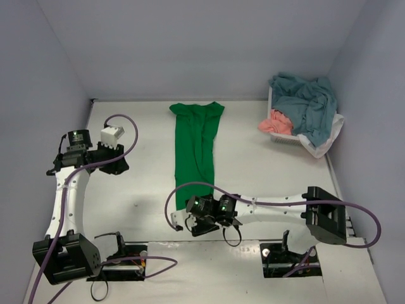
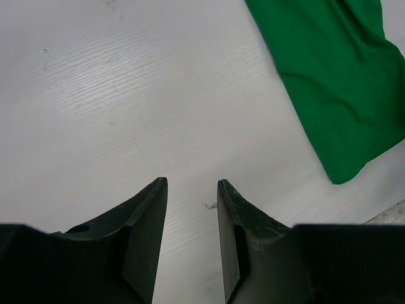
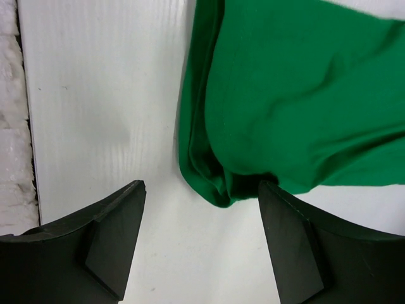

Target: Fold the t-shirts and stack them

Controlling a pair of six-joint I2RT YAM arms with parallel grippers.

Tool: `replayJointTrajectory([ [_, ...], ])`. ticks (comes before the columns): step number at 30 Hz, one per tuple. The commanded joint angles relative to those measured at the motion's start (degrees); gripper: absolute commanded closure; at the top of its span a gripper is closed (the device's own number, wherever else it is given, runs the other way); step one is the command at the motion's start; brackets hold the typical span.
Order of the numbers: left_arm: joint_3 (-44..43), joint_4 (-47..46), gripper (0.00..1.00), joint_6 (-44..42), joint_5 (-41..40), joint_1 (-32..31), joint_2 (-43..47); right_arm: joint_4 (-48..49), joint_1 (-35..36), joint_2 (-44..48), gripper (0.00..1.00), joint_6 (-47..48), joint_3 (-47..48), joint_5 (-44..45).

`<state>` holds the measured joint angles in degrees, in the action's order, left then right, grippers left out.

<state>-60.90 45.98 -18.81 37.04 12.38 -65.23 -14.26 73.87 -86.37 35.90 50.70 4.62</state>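
Green t-shirt (image 1: 197, 142): soft matte knit folded into a long, narrow strip with rumpled edges, lying flat on the smooth white worktop (image 1: 272, 171). Its layered, rounded near end sits just ahead of the right hand (image 3: 201, 190), whose dark wedge-shaped fingers are spread wide and grip nothing. The left hand (image 2: 192, 183) hovers empty with its fingers parted by a narrow gap, a corner of the strip ahead to its right. Far beyond the right hand, a crumpled teal t-shirt (image 1: 307, 101) and a salmon t-shirt (image 1: 275, 121) fill a white basket (image 1: 329, 136).
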Motion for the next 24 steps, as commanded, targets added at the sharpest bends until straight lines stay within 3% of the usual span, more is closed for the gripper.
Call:
replayJointTrajectory([
  [1, -0.1, -2.0, 0.68, 0.6, 0.1, 0.0, 1.5, 4.1, 2.2, 0.3, 0.31, 1.0, 0.0, 3.6],
  [24, 1.7, -3.0, 0.68, 0.6, 0.8, 0.0, 2.0, 11.8, 3.7, -12.5, 0.31, 0.6, -1.9, 0.9],
])
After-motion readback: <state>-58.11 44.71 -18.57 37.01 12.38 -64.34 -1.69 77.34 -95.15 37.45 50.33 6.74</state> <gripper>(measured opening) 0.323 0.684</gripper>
